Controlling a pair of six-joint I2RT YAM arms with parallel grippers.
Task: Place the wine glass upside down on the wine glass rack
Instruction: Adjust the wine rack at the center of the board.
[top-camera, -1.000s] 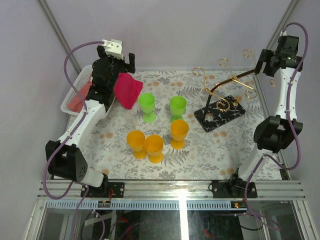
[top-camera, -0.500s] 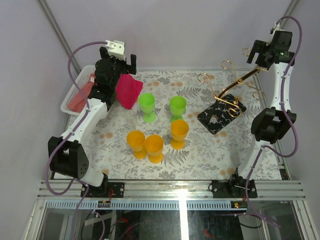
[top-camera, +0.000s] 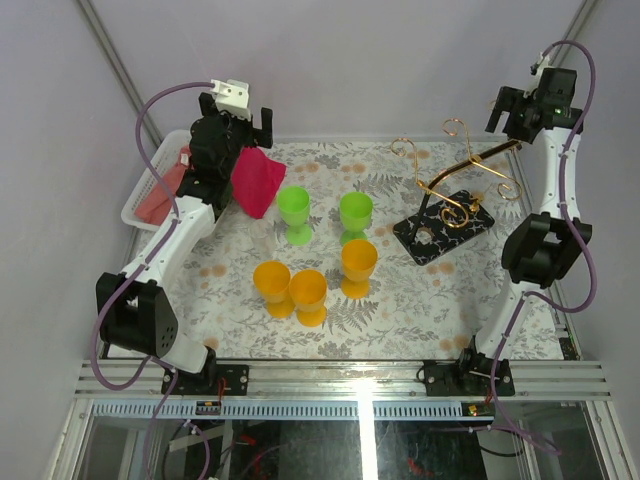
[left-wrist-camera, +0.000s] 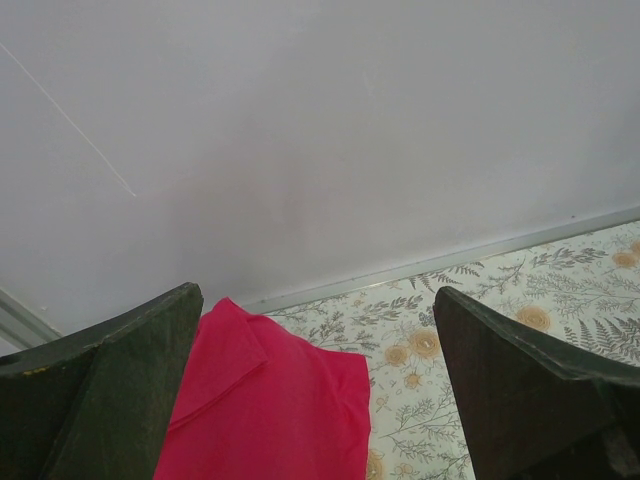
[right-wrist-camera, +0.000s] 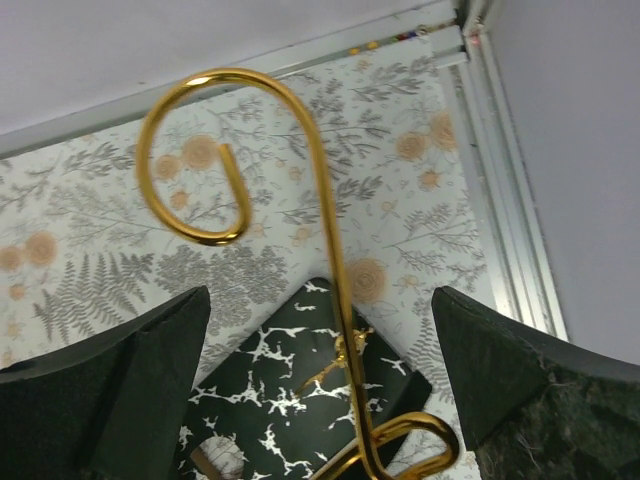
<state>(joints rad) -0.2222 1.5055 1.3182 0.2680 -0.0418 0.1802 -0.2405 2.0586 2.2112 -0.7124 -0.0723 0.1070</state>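
Gold wine glass rack (top-camera: 450, 228) tilted near the desk's far right corner, pole passing between the wide-apart fingers of the right claw (right-wrist-camera: 318, 370), unclamped. Could topple toward the wine glasses (top-camera: 356, 212) mid-desk if nudged sideways. Left claw (left-wrist-camera: 315, 380) likewise spread, above pink cloth (left-wrist-camera: 260, 410) at the far left corner.

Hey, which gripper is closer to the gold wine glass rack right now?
Right. The right gripper is at the top of the wine glass rack, with its open fingers either side of a curled gold arm. The left gripper is far off on the opposite side, by the red cloth.
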